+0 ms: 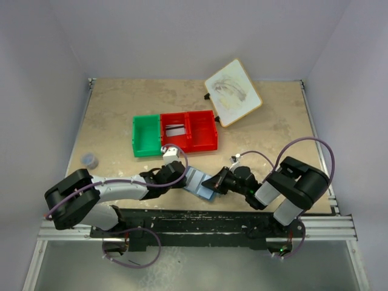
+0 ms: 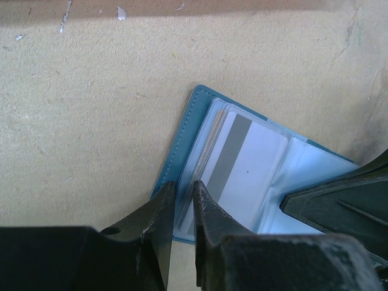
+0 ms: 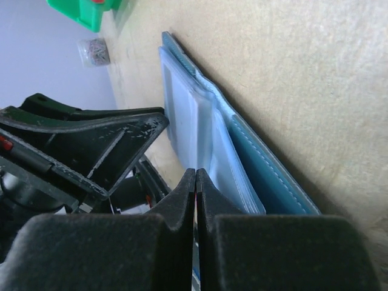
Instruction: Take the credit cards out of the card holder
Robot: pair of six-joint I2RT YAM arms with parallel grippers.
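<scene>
Near the front edge of the bench [image 1: 121, 109], between the left gripper [image 1: 182, 177] and the right gripper [image 1: 213, 182]: the card holder [image 1: 199, 183], lying open, pale blue inside up. Inside the pocket on the left gripper's side: the credit cards [image 2: 242, 157], a grey-white one with dark stripe on top, a tan edge just beside it under the clear sleeve. Left arm [image 1: 115, 188] stretched low and nearly level along the front, wrist turned toward the holder. Left gripper almost pressed together, only a narrow slit, tips over the holder's blue border; impossible to tell if pinching anything. Right arm [image 1: 297, 182] folded sharply, elbow out to the right, forearm pointing left and down. Right gripper pressed together, tips at the other pale panel; no telling whether something thin is caught between. Farther back, a red bin [image 1: 203, 136] and a green bin [image 1: 145, 134], side by side and touching.
</scene>
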